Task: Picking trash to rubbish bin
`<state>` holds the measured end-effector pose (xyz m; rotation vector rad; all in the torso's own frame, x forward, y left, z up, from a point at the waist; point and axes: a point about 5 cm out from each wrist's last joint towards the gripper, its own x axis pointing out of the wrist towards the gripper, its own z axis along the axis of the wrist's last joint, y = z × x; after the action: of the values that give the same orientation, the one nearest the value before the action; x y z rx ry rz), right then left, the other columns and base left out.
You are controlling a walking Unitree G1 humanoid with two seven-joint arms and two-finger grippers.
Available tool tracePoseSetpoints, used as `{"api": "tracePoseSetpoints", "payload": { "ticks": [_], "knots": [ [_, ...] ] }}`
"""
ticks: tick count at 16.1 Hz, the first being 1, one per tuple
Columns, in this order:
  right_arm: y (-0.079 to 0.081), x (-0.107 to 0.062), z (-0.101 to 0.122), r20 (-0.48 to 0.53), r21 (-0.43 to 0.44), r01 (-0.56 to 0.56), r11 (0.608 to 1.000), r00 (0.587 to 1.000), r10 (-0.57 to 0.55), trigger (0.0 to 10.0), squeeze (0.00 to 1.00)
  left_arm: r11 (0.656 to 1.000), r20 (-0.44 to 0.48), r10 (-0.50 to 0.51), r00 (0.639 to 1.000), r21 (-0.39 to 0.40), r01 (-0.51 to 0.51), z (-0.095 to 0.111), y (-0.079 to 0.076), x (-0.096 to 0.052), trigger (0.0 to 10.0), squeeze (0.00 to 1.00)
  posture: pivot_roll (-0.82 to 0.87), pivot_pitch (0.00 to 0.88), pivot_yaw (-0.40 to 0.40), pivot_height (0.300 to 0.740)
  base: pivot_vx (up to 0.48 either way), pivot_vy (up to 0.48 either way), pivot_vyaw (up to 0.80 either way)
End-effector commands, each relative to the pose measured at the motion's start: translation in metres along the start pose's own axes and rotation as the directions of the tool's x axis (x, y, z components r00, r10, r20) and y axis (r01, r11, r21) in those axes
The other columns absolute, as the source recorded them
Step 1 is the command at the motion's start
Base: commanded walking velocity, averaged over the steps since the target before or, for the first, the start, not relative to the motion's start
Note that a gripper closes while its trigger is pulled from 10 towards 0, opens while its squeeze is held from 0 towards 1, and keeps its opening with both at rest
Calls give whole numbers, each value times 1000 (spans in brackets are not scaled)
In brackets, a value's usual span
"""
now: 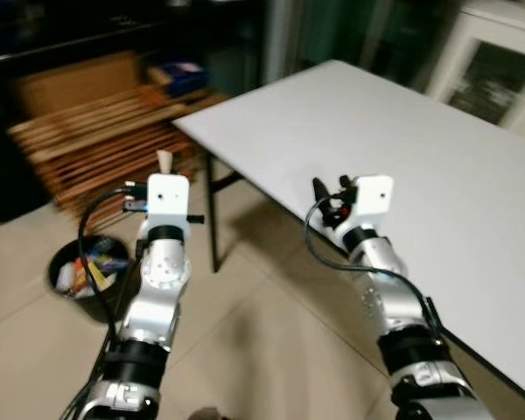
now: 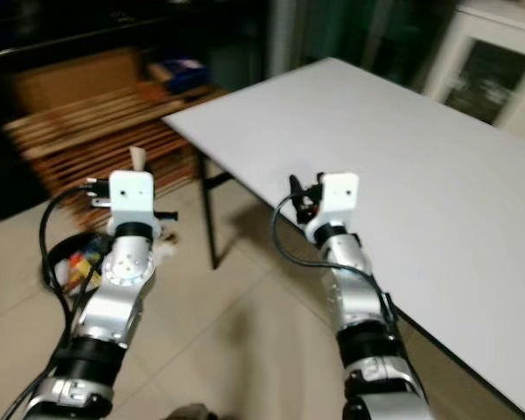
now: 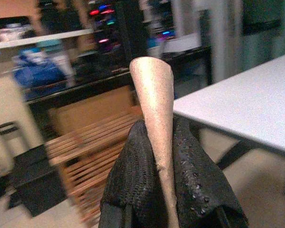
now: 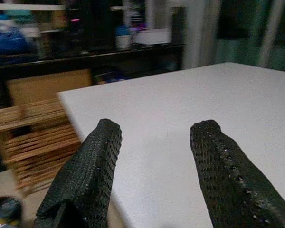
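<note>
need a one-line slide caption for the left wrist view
Left tool shut on a tan paper cone, held up beside the white table, wooden slats behind.

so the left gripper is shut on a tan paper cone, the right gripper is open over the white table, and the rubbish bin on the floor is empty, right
Not quite: the rubbish bin already holds trash, as the left eye view shows. The rest stands: the left gripper is shut on the tan paper cone, and the right gripper is open over the white table.

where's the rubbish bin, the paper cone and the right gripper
rubbish bin (image 1: 63,262), left eye view, on its black rim
paper cone (image 3: 154,102), left wrist view, on its tan side
right gripper (image 4: 154,161), right wrist view, midway between its fingertips
</note>
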<state>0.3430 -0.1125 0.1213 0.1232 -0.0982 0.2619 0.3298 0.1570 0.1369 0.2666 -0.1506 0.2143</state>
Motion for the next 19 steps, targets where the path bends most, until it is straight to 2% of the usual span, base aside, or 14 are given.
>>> {"api": "tracePoseSetpoints", "payload": {
  "ticks": [1, 11, 15, 17, 19],
  "knots": [
    [-4, 1, 5, 16, -6, 5, 1000, 1000, -5, 10000, 0, 1000, 5, -7, 1000, 1, 7, 2, -3, 1, 10000, 0, -3, 0, -37, 740, 0, 0, 800],
    [-3, 3, 6, 15, 0, 1, 1000, 1000, -1, 10000, 0, 1000, -13, -10, 1000, 1, 10, 0, -2, 3, 10000, 0, 9, 0, -38, 740, 0, 0, 800],
    [-4, 4, 4, 1, 10, 3, 1000, 1000, -3, 10000, 0, 994, -40, -104, 994, -38, 102, -4, -15, 0, 10000, 0, 14, 0, -44, 740, 0, 0, 0],
    [-4, 3, 2, -12, 10, 2, 1000, 1000, -1, 10000, 0, 986, -62, -142, 988, -98, 136, -8, -20, -3, 10000, 0, 13, 8, -44, 740, 0, 0, 0],
    [-4, 2, -2, -30, 13, 2, 1000, 1000, -2, 10000, 0, 972, -65, -210, 976, -123, 201, -14, -27, -8, 10000, 0, 13, 12, -45, 740, 0, 0, 0]
  ]
}}
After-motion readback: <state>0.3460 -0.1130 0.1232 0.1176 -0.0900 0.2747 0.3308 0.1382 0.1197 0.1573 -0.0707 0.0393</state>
